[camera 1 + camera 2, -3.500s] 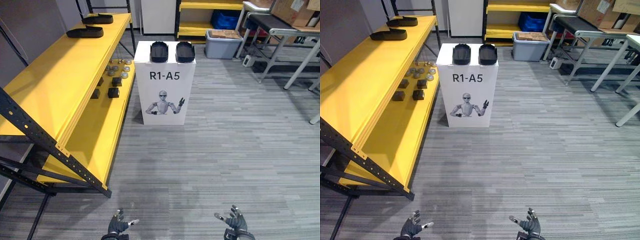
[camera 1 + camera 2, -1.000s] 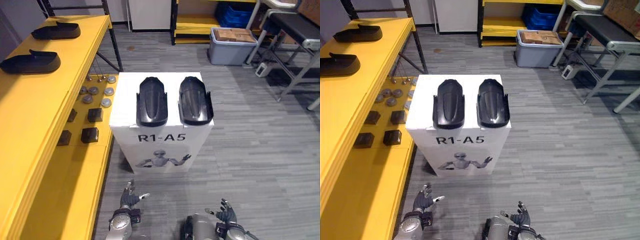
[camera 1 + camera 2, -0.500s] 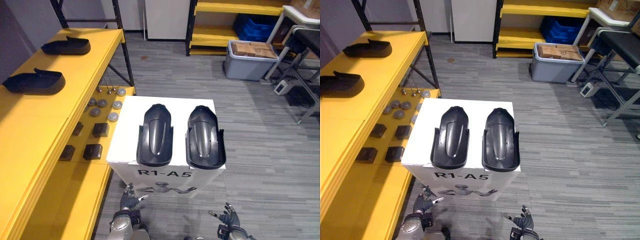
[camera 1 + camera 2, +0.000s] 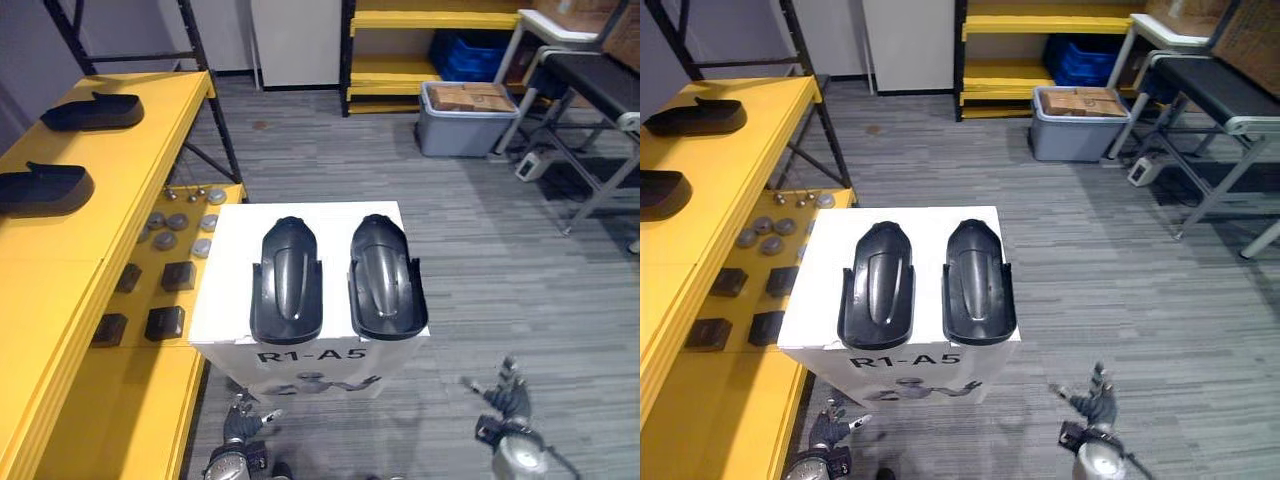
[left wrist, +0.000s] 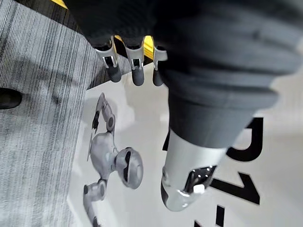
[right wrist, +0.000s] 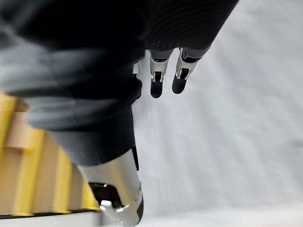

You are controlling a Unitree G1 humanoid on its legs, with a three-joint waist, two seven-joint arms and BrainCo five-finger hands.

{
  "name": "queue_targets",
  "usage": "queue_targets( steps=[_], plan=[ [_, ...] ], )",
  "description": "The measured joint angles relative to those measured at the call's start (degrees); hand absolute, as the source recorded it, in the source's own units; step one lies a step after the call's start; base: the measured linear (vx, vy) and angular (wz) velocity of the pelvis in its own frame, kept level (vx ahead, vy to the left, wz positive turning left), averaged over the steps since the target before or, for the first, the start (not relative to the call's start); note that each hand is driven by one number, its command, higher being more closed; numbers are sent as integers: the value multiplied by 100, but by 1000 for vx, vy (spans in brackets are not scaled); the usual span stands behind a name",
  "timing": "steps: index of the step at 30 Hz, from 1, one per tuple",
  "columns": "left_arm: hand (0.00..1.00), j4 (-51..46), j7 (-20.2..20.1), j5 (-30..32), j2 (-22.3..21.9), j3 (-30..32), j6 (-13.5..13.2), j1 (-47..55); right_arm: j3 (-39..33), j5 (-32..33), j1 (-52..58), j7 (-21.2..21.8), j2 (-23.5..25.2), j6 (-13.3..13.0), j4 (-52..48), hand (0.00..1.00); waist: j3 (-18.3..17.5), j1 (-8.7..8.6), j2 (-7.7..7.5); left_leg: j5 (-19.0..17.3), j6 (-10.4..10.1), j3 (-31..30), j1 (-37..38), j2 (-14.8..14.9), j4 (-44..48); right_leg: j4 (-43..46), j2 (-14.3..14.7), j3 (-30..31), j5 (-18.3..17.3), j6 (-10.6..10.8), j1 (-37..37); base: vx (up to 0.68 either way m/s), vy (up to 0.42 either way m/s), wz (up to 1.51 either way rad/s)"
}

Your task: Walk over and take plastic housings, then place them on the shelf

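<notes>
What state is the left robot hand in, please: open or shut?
Open: the left robot hand shows straight fingers, holding nothing.

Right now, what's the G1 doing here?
The robot stands at a white box with two black plastic housings lying side by side on top, the left housing and the right housing. Neither is picked up yet: the left hand and right hand hang low and open, holding nothing. Two similar housings already lie on the yellow shelf to its left.
</notes>
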Motion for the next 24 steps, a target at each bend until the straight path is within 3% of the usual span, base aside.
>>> queue_targets(
  steps=[6, 11, 17, 24],
  plan=[
    [0, 24, -80, 0, 93, -58, -2, 336, -40, -117, -215, -2, -289, -20, -776, 0, -107, -54, -49, 51, 68, -3, 26, -131, -152, -251, -48, 117, 160, 88, -28, -62, 65, -6],
    [0, 209, -177, 0, 288, -123, -14, 334, 649, -477, -1086, 40, -896, -54, -709, 0, -140, -16, -22, 108, 154, -183, -149, -261, -145, -359, -134, 92, 263, 143, -126, -27, 60, 6],
    [0, 229, -189, 0, 301, -320, -44, 317, 1049, -901, -1920, 27, -931, -58, 264, 0, -142, 163, -3, 113, 166, -545, -204, -293, -110, -518, -146, -41, 333, 130, 25, 7, 11, 17],
    [0, 277, -184, -2, 243, -520, -45, 326, 1393, -1420, -2373, -138, -906, 233, 1448, 0, -100, 181, 153, 138, 198, -696, -249, -307, -102, -527, -150, -135, 334, 128, 64, -25, 4, 11]
  ],
)
